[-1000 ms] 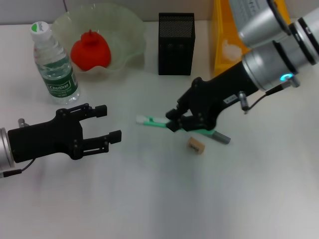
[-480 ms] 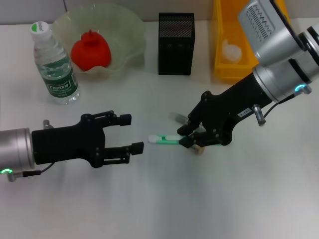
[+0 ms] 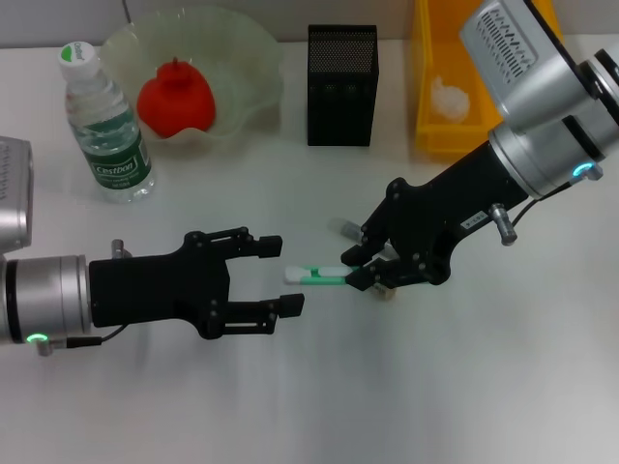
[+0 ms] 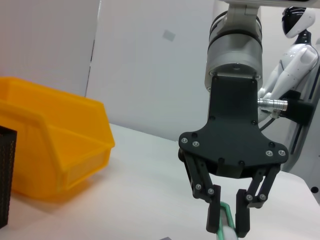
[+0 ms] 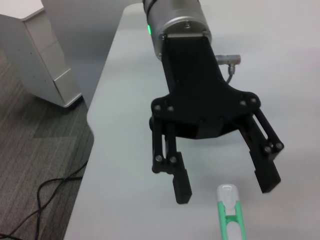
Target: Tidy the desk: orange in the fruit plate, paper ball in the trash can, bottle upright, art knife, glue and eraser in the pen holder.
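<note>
We hold the art knife (image 3: 324,277) in our right gripper (image 3: 363,267), whose fingers are closed on its mint-green body, with the white tip pointing out toward our left gripper (image 3: 287,275). The left gripper stands with its fingers spread wide, and the white tip lies just in front of the gap between them, not yet inside. We judge this to be a handover, so the left gripper should advance until the tip is well between its fingers (image 5: 181,186), close firmly, and only then should the right one release. Under the right gripper the eraser (image 3: 389,290) is mostly hidden, and only an end of the glue (image 3: 340,227) shows beside it. Farther beyond the right gripper stand the pen holder (image 3: 341,87) and the trash can (image 3: 428,106) with the paper ball (image 3: 448,99). Beyond the left gripper are the upright bottle (image 3: 103,126) and the orange (image 3: 175,98) in the fruit plate (image 3: 253,68).
</note>
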Available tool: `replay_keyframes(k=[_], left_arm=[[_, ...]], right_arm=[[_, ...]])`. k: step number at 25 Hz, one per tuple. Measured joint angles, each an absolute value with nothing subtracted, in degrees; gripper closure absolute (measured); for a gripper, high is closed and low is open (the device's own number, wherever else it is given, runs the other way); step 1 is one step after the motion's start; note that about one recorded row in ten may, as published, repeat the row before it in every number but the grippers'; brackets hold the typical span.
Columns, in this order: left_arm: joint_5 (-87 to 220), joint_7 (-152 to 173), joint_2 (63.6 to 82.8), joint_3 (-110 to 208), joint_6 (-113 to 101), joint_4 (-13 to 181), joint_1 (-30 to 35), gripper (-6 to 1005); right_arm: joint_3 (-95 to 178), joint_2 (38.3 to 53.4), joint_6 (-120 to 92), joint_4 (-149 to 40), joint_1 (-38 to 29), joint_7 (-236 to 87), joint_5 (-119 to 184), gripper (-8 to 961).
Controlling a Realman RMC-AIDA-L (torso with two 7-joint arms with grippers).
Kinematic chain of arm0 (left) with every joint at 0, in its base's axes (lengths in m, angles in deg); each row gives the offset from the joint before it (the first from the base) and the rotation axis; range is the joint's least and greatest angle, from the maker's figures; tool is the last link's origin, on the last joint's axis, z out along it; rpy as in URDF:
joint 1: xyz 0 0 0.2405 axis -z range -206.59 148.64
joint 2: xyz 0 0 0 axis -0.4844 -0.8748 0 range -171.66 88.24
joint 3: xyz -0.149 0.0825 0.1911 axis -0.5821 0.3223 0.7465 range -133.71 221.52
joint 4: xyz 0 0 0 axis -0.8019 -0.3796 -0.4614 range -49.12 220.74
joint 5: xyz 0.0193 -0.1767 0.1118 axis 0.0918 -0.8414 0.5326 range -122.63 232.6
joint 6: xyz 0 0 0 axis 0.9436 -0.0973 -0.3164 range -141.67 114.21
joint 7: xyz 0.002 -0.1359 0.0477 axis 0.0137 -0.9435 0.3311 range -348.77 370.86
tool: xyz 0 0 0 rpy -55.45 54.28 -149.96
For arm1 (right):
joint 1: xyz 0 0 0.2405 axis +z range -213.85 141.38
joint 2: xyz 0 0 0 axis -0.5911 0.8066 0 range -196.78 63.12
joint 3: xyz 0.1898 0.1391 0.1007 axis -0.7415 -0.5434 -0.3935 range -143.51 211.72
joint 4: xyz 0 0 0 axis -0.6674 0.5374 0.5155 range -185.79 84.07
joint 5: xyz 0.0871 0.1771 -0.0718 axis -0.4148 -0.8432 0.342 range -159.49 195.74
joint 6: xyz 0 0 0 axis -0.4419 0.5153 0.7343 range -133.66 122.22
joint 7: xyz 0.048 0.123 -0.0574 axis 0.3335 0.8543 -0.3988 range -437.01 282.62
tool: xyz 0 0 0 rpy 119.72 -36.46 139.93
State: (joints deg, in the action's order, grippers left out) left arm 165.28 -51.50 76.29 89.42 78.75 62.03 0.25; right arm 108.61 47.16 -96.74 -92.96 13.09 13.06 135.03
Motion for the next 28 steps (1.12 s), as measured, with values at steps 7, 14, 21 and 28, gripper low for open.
replay_keyframes(k=[7,14,21,28], left_arm=[[165.3,-50.7,76.6,89.4,79.1,62.2,0.8,226],[165.3,-50.7,76.69,89.4,79.3,62.5,1.4,321],[165.3,-50.2,76.77,89.4,79.7,62.6,1.8,425],[165.3,-49.2,76.79,89.9,79.6,62.8,1.9,483]], right_arm=[[108.5,47.14,-97.8,-94.5,12.9,13.1,135.0,784],[108.4,47.13,-97.8,-94.5,12.9,12.4,135.0,784],[108.4,47.18,-97.8,-94.5,13.2,12.3,134.9,784],[108.4,47.17,-97.8,-94.5,13.2,12.3,134.9,784]])
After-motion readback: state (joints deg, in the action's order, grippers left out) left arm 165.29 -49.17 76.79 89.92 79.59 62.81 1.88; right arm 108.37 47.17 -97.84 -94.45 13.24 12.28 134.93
